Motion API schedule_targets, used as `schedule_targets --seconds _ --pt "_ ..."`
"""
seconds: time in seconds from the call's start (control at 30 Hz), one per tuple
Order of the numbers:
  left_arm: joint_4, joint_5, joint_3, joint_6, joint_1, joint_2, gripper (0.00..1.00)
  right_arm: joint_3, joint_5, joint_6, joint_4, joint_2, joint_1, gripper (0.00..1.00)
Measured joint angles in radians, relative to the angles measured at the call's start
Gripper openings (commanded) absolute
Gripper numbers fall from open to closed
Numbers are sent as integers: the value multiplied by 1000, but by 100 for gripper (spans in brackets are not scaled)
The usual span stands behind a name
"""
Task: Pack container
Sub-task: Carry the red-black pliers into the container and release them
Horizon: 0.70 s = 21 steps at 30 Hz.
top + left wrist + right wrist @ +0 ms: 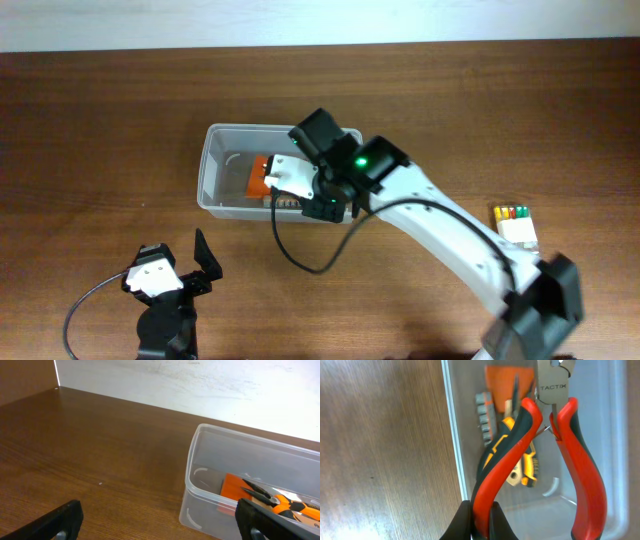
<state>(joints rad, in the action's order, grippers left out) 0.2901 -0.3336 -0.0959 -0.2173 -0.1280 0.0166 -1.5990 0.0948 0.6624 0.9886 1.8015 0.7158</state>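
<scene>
Holding the red-handled pliers (502, 467) by one handle only, the right gripper (481, 525) was clamped on that handle, above the container (205, 170). The container sat near the middle of the table (100, 120), open-topped, already carrying an orange card (500, 380), a row of grey bits (485, 412) and a yellow-and-black tool (527, 467). The left gripper (180, 262) hung apart at the near-left, fingers spread wide, holding nothing.

Risks noted, judged from this moment:
1. The second handle hung free. A one-handle grip could let the pliers swing or twist about the fingers, so the nose might not point as intended on release.
2. The gripped handle lay just inside the container's long wall in the right wrist view. Dropped from there, that end could catch the rim and leave the pliers propped up or tipped out.
3. Fingers lowering close to the wall could nudge the container; it looked light and nothing steadied it.
4. The pliers would land on the tools beneath, possibly lying high or skewed.
</scene>
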Motion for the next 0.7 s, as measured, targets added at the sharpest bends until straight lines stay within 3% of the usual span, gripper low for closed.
schedule_targets --seconds 0.43,0.47,0.5,0.53,0.57,0.7 --pt "0 0 0 0 0 0 99 0 0 -11 -118 212 -30 4" --pt "0 0 0 0 0 0 99 0 1 -21 -126 214 -35 8" --pt "0 0 0 0 0 0 99 0 0 -33 -132 216 -41 25" --pt "0 0 0 0 0 0 99 0 0 -43 -138 216 -49 64" --pt "0 0 0 0 0 0 99 0 0 -45 -140 216 -51 72" --pt "0 0 0 0 0 0 99 0 -2 -72 -145 216 -65 77"
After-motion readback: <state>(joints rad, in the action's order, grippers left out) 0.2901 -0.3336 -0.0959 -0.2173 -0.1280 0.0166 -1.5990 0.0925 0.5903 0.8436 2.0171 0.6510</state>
